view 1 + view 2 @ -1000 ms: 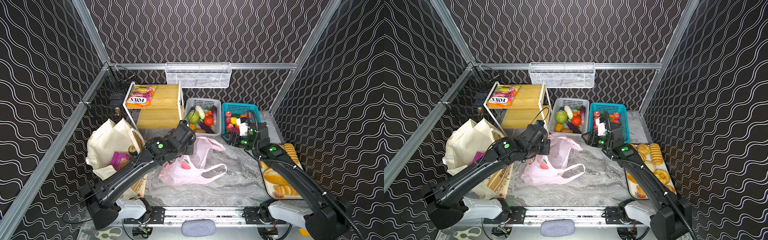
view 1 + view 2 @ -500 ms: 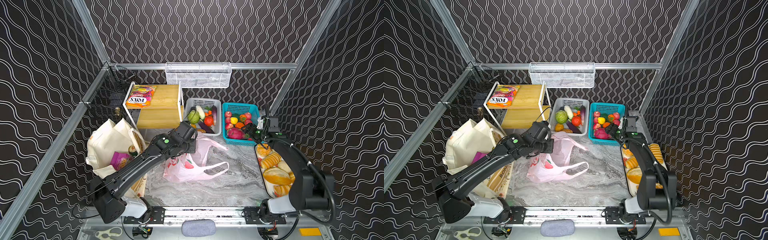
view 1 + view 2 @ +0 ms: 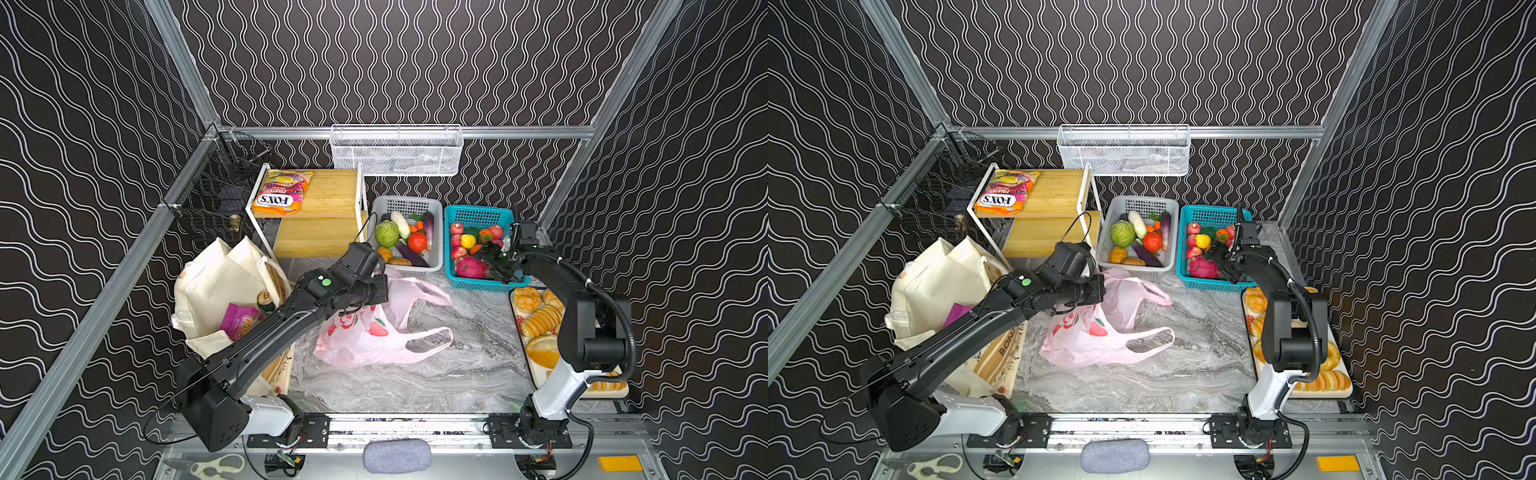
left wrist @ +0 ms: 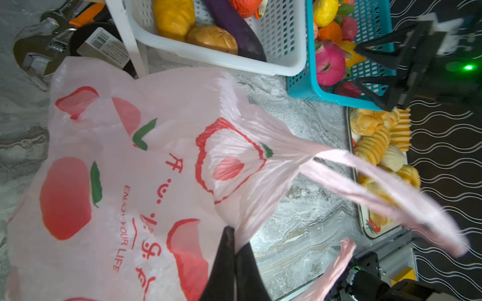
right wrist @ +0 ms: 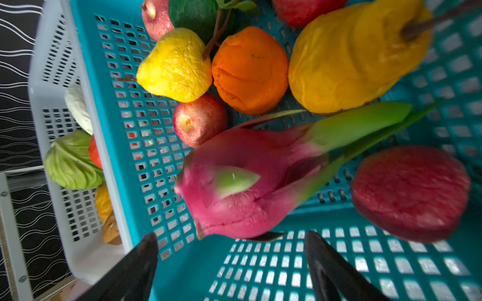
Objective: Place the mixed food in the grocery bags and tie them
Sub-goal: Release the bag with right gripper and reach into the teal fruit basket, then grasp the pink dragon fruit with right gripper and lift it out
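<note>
The pink plastic grocery bag [image 3: 374,336] [image 3: 1100,338] [image 4: 125,166] lies crumpled on the marble table. My left gripper [image 4: 233,234] [image 3: 359,309] is shut on the bag's upper edge and holds it up. The cream canvas tote [image 3: 216,282] [image 3: 934,282] stands at the left with a purple packet [image 3: 239,320] and a green can [image 3: 266,300] inside. My right gripper [image 5: 230,237] [image 3: 492,266] is open inside the teal basket [image 3: 478,214] [image 5: 117,135], just short of the pink dragon fruit [image 5: 242,182] [image 3: 469,267] [image 3: 1202,267]. A yellow fruit [image 5: 174,65] and an orange fruit [image 5: 247,70] lie beyond it.
A white basket [image 3: 405,203] of vegetables stands beside the teal one. A wooden shelf [image 3: 328,195] carries the FOX'S packet [image 3: 282,193]. A tray [image 3: 519,328] of bread lies along the right edge. A white wire basket [image 3: 395,149] hangs on the back wall.
My right arm has folded back and turned its gripper into the teal basket toward the dragon fruit, opening wider. The left gripper has shifted slightly right with the bag's edge.
</note>
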Robot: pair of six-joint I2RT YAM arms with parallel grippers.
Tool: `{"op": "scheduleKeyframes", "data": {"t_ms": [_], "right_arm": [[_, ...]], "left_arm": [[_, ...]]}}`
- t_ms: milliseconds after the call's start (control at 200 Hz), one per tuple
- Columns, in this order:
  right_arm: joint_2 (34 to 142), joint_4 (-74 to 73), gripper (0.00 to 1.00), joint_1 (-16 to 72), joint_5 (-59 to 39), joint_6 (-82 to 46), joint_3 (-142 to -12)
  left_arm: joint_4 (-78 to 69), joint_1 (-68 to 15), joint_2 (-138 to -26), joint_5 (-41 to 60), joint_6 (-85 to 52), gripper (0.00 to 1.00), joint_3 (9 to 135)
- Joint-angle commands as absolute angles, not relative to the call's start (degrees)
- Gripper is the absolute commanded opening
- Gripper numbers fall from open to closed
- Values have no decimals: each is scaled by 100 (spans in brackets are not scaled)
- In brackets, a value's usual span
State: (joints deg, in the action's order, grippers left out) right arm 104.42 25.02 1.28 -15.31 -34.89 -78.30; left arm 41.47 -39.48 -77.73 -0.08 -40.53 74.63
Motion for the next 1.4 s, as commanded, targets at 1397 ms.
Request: {"op": "scheduleKeyframes", "data": {"t_ms": [1397], "right_arm": [[9688, 2449, 68, 560, -1201, -2745, -7838]], "left_arm": [[3739, -3844, -7691, 137, -4048, 0, 7411]]}}
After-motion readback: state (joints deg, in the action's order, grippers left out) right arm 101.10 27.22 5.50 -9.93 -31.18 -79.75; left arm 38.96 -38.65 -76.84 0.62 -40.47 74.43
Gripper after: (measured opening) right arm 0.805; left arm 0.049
